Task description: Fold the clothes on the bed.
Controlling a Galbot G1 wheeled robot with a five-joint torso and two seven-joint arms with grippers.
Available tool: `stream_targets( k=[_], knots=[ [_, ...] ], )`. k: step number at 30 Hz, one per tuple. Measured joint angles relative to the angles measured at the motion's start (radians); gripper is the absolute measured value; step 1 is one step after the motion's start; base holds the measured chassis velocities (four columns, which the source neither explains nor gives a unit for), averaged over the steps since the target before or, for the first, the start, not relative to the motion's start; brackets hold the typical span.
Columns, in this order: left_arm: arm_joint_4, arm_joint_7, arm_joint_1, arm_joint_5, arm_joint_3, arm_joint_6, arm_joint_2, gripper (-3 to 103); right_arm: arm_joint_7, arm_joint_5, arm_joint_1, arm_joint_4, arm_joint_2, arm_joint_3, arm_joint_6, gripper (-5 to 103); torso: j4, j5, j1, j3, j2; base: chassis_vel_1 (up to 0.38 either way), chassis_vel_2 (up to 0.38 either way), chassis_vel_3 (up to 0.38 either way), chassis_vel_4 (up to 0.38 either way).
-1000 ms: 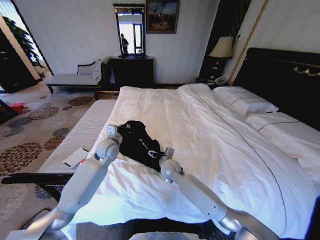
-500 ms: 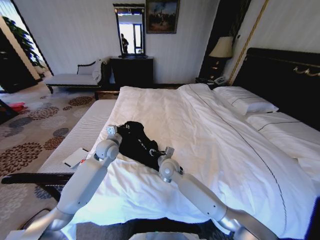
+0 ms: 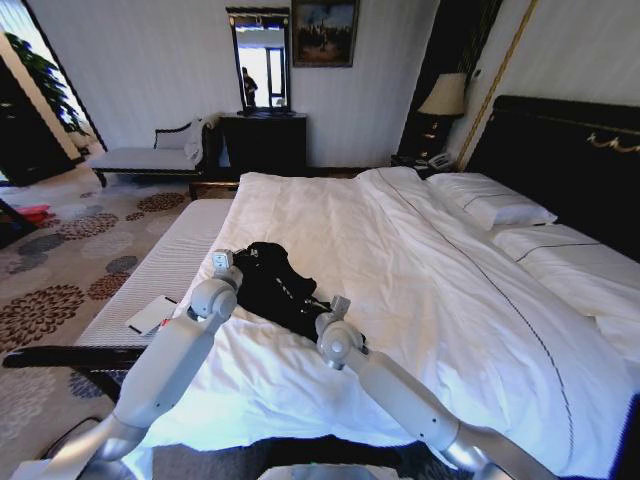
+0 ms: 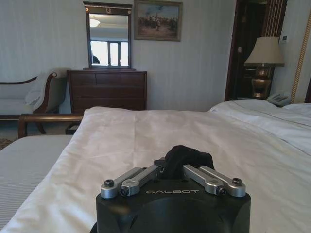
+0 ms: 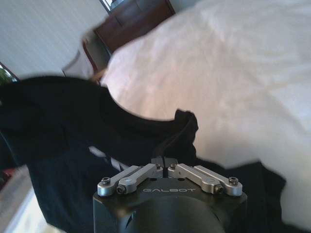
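Note:
The clothes are one black T-shirt [image 3: 278, 283], lying crumpled on the white bed [image 3: 430, 280] near its front left part. In the head view my left gripper [image 3: 236, 262] is at the shirt's left end and my right gripper [image 3: 334, 306] at its near right end. The left wrist view shows the left gripper [image 4: 172, 167] shut on a bunch of black cloth [image 4: 188, 156] raised off the duvet. Seen from the right wrist, the right gripper [image 5: 167, 164] is shut on a fold of the shirt [image 5: 73, 145], with white lettering partly visible.
A pale upholstered bench [image 3: 165, 262] with a notebook [image 3: 150, 315] stands along the bed's left end. Pillows [image 3: 490, 205] and a dark headboard [image 3: 570, 150] are at the right. A dark dresser [image 3: 263, 140], a chaise [image 3: 150, 155] and a lamp [image 3: 443, 95] line the far wall.
The right gripper has risen a little and has just shut on the shirt's edge. The left arm has stayed put.

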Motion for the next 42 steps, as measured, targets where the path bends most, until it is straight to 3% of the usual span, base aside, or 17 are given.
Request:
stream_targets(
  k=[16,22,23,35,42],
  knots=[
    [-0.079,0.006,0.040,-0.017,-0.083,-0.039,0.039,2,-0.124,-0.079,-0.074,0.146,-0.195,0.211,0.132,0,-0.0002,0.0001,0.000,0.000,0.000,0.000,0.000,0.000,0.000],
    [-0.166,0.022,0.082,-0.044,-0.172,-0.068,0.108,2,-0.183,-0.073,-0.097,0.233,-0.275,0.345,0.169,0,0.0000,0.0000,0.000,0.000,0.000,0.000,0.000,0.000,0.000],
    [-0.228,0.025,0.103,-0.064,-0.213,-0.083,0.168,2,-0.211,-0.050,-0.101,0.308,-0.324,0.412,0.173,0,0.0001,0.0000,0.000,0.000,0.000,0.000,0.000,0.000,0.000],
    [-0.396,0.002,0.108,-0.142,-0.268,-0.110,0.275,2,-0.287,0.025,-0.224,0.504,-0.463,0.628,0.205,0,-0.0001,0.0000,0.000,0.000,0.000,0.000,0.000,0.000,0.000],
    [-0.515,-0.013,0.079,-0.311,-0.337,-0.149,0.424,2,-0.333,0.129,-0.308,0.650,-0.607,0.823,0.272,0,0.0001,0.0000,0.000,0.000,0.000,0.000,0.000,0.000,0.000]
  ],
)
